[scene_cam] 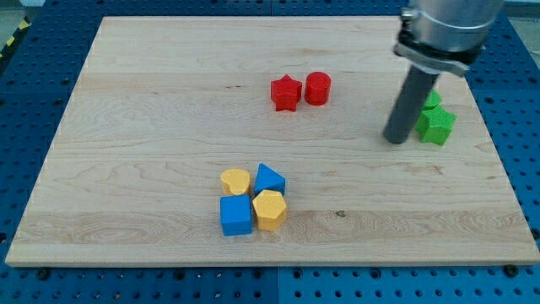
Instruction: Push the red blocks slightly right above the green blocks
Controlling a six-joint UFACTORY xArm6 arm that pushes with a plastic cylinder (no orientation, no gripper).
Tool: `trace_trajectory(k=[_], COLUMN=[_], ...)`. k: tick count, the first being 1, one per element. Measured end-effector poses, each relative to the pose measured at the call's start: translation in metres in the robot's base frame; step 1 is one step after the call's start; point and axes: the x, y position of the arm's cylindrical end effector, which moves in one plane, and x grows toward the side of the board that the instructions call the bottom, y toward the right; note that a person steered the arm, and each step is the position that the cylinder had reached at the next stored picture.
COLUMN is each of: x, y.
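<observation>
A red star block [286,93] and a red cylinder block [318,88] sit side by side, touching, in the upper middle of the wooden board [152,127]. Two green blocks sit at the view's right: a green star block [436,125] and another green block [433,100] just above it, partly hidden by the rod. My tip [395,140] rests on the board just left of the green blocks and well to the right of the red blocks.
A cluster sits at the lower middle: a yellow heart block [235,181], a blue block [269,179], a blue cube [236,215] and a yellow hexagon block [270,209]. The board's right edge lies close behind the green blocks.
</observation>
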Motion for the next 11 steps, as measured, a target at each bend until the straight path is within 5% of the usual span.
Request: trace_trajectory(k=[3,6,9,11], x=[-0.040,-0.087,-0.032,-0.069], y=[-0.198,-0.078,-0.112,-0.044])
